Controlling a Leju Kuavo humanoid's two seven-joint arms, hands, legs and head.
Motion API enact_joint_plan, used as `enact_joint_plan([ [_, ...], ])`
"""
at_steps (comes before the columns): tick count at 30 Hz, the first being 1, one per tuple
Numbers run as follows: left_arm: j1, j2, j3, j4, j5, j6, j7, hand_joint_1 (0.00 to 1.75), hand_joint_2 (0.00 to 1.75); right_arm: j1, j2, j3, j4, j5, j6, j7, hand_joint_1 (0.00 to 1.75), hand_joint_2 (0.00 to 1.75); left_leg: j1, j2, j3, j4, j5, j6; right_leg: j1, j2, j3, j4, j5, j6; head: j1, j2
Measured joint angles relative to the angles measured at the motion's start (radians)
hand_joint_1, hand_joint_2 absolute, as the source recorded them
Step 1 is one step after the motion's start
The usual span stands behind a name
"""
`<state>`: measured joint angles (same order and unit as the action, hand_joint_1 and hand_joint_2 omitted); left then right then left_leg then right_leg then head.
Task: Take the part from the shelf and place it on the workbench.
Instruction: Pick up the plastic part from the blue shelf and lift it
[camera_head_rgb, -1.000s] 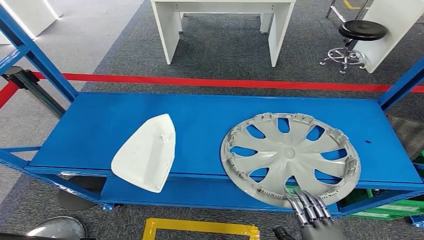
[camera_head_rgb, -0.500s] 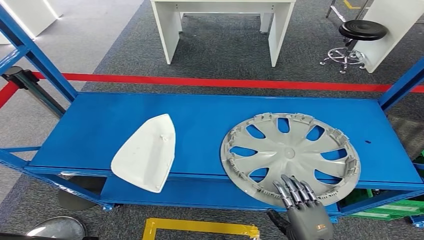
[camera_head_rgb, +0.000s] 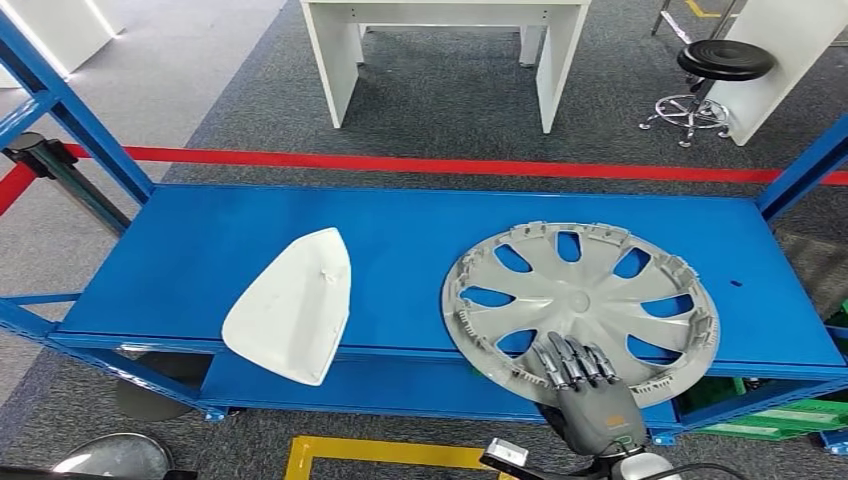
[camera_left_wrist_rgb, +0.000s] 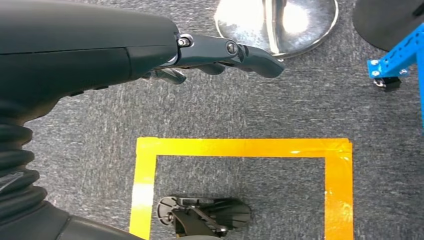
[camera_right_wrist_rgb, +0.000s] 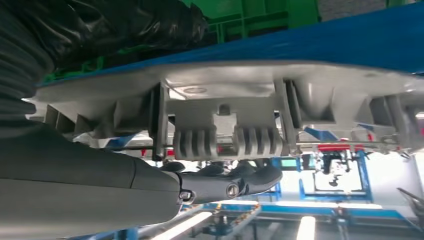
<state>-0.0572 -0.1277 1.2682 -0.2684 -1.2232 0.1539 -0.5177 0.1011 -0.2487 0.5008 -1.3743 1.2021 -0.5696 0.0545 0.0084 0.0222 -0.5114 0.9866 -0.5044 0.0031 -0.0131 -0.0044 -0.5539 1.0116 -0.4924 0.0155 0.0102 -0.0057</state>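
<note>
Right hand (camera_head_rgb: 588, 395), lower right of the head view: fingers (camera_head_rgb: 572, 362) laid flat over the near rim of the grey wheel cover (camera_head_rgb: 582, 306), palm behind the edge. Right wrist view shows the thumb (camera_right_wrist_rgb: 235, 185) just below the cover's underside (camera_right_wrist_rgb: 225, 107), beneath the ribbed clips. Fingers above, thumb under; whether the pinch is closed I cannot tell.

Judgement: bring the thumb up against the underside before lifting. The cover is wide, thin and overhangs the shelf (camera_head_rgb: 300, 225) front edge, so grip on a spoke rather than an opening, then lift level and draw it toward the body.

Left hand (camera_left_wrist_rgb: 215, 55) hangs low over the grey carpet, fingers loosely curled, holding nothing, above yellow floor tape (camera_left_wrist_rgb: 240, 147).

White triangular panel (camera_head_rgb: 290, 305) lies centre-left on the shelf, well apart from the cover.
</note>
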Motion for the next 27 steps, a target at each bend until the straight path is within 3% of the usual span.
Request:
enact_joint_plan([
  [4,-0.001,0.001,-0.001,0.002,-0.007,-0.001,0.000,0.00,1.75,-0.022,0.017,-0.012,0.045,0.011,0.006,-0.002,1.75,1.75,0.000,0.000,0.001,0.000,0.000,0.000,0.000,0.000,0.001,0.000,0.000,0.000,0.000,0.000],
  [12,-0.002,0.002,-0.002,0.004,-0.010,0.000,0.001,0.00,1.75,-0.038,0.038,-0.028,0.082,0.018,0.002,-0.014,1.75,1.75,0.000,0.001,0.003,0.000,0.000,0.000,0.000,0.001,0.004,0.000,0.001,0.000,0.000,0.000],
  [19,-0.001,0.002,-0.002,0.004,-0.005,0.004,0.002,0.00,1.75,-0.032,0.059,-0.037,0.074,-0.020,-0.067,-0.054,1.75,1.75,0.000,0.001,0.004,0.001,0.000,0.000,0.000,0.001,0.004,0.000,0.001,0.001,0.000,0.000],
  [23,0.001,0.002,0.000,0.004,0.015,0.003,0.002,0.00,0.00,0.006,0.092,-0.070,0.014,-0.139,-0.098,-0.184,1.75,1.75,0.000,0.001,0.004,0.001,0.000,0.000,0.000,0.001,0.004,0.000,0.001,0.001,0.000,0.000],
  [27,0.004,-0.001,0.008,0.004,0.040,-0.013,-0.002,0.00,0.00,0.085,0.178,-0.156,-0.122,-0.262,-0.100,-0.411,1.75,1.75,0.001,0.001,0.002,0.001,-0.001,0.000,0.001,0.001,0.002,0.000,-0.001,-0.001,0.000,0.000],
])
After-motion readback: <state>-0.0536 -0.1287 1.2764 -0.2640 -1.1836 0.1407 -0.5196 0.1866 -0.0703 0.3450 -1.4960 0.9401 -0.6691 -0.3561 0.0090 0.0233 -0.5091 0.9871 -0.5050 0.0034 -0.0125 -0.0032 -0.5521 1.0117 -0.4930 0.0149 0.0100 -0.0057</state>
